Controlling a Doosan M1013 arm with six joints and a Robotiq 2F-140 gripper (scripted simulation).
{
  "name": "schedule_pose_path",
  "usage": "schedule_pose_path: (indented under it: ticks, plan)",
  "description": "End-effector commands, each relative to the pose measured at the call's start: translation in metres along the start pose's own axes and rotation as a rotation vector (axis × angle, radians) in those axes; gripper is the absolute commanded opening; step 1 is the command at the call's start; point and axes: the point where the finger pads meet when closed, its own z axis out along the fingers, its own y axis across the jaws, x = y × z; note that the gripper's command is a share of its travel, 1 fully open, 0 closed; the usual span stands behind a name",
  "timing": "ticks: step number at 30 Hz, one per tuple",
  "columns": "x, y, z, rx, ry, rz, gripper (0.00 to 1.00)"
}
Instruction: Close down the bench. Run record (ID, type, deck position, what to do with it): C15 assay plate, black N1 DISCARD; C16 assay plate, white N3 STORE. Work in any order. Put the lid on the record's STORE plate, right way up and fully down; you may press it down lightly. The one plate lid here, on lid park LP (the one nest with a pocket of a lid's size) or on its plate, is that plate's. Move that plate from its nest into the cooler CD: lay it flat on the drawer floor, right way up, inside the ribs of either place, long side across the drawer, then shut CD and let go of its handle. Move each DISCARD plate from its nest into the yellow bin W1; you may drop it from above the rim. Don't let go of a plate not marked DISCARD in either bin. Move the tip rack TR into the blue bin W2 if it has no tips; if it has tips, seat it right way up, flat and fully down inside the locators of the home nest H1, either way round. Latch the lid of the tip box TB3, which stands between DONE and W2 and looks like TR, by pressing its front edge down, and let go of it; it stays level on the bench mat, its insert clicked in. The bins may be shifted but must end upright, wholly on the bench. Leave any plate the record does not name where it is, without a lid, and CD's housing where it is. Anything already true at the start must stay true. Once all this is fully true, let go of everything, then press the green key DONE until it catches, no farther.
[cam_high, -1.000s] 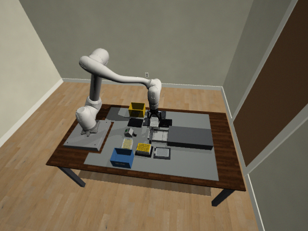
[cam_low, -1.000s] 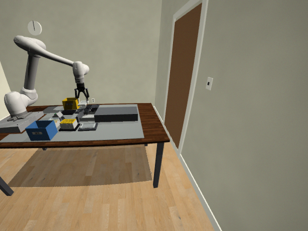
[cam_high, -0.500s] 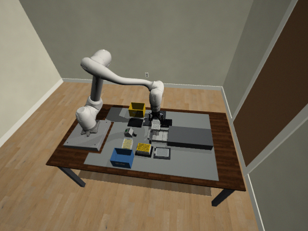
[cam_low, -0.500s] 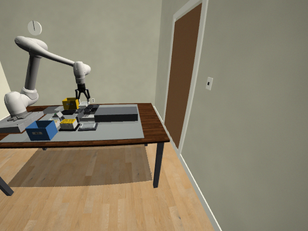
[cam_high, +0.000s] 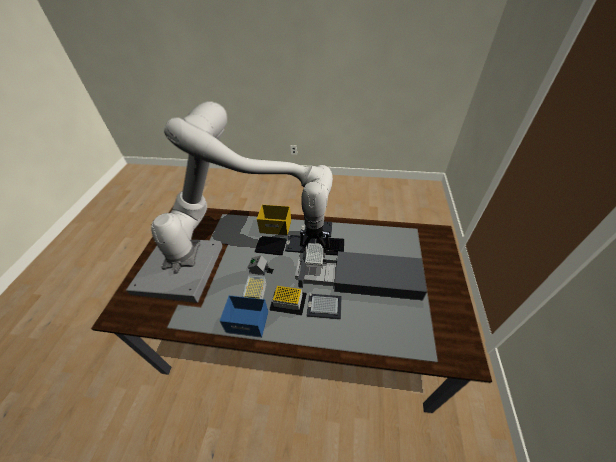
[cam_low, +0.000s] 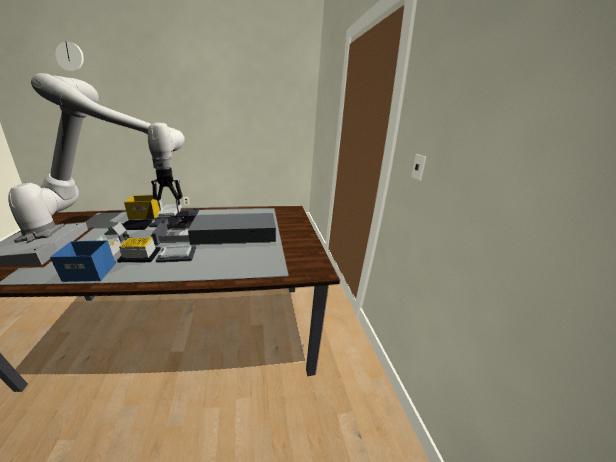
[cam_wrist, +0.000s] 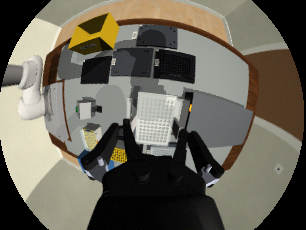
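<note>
Nearest you, by the front edge of the table, stand the blue bin (cam_high: 243, 316), the two tip containers (cam_high: 287, 296) and a welled plate in a dark nest (cam_high: 324, 304); leave all of these alone for now.

Just behind them, mid-table, the cooler's drawer (cam_high: 326, 274) stands pulled out to the left of its grey housing (cam_high: 380, 272). That drawer is your target.

The gripper (cam_high: 314, 248) is clamped on the white assay plate (cam_wrist: 154, 115), carried level above the drawer. Whether its lid is on, I cannot tell from here; check that before you commit.

I'd come straight down, keeping the plate flat and its long side across the drawer. Centre it between the ribs of one place before you descend. Release only once it rests on the floor. Keep the fingers off the drawer walls and the housing edge.

Farther back, the black plate (cam_high: 270, 244) and the yellow bin (cam_high: 273, 219) wait near the far edge.
</note>
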Motion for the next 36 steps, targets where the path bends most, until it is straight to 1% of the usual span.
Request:
schedule_pose_path:
  ticks: [1,4,9,21,36]
  plan:
    - [-0.005,0.003,0.0,0.0,0.0,0.0,0.0]
    - [-0.007,0.004,0.0,0.0,0.0,0.0,0.0]
    - [-0.02,0.012,0.0,0.0,0.0,0.0,0.0]
    - [-0.019,0.012,0.001,0.0,0.0,0.0,0.0]
    - [-0.018,0.011,0.021,0.0,0.0,0.0,0.0]
